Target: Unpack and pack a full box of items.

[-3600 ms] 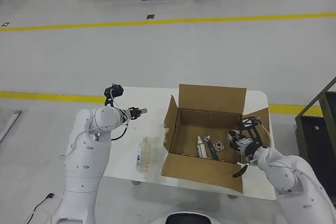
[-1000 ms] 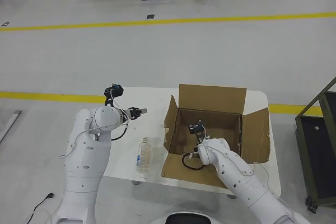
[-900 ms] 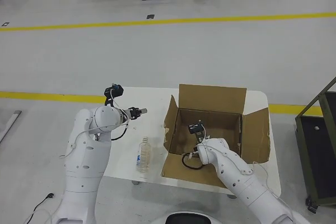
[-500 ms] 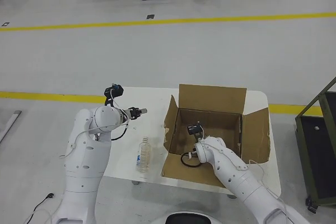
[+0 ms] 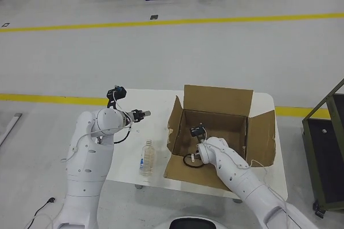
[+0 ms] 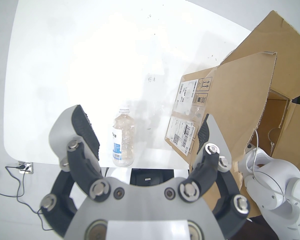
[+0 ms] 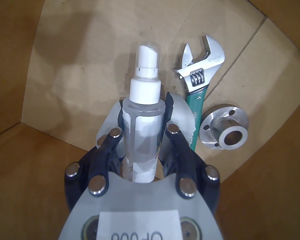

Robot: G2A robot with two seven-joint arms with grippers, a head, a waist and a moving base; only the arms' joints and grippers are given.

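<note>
Top view's not much help: the box (image 5: 218, 100) sits centre-right of the frame, and the right arm covers what's in it. Right wrist view shows the right gripper (image 7: 144, 101) inside the box, fingers clamped on a clear spray bottle (image 7: 142, 131) with a white pump, base hidden. Wrench (image 7: 198, 76) and metal flange (image 7: 223, 128) lie beside it. Left gripper (image 6: 142, 113) hangs over the bench (image 6: 90, 51), fingers apart.

Your left arm (image 5: 94, 154) is bent at the elbow, forearm raised; its wrist is turned so the left gripper (image 6: 142, 118) looks downward; fingers (image 6: 86, 128) spread wide, nothing between them; your right arm (image 5: 235, 172) is stretched forward and down, wrist low; right gripper (image 7: 144, 103) is clamped on a spray bottle (image 7: 142, 136), one pad on each side.
</note>
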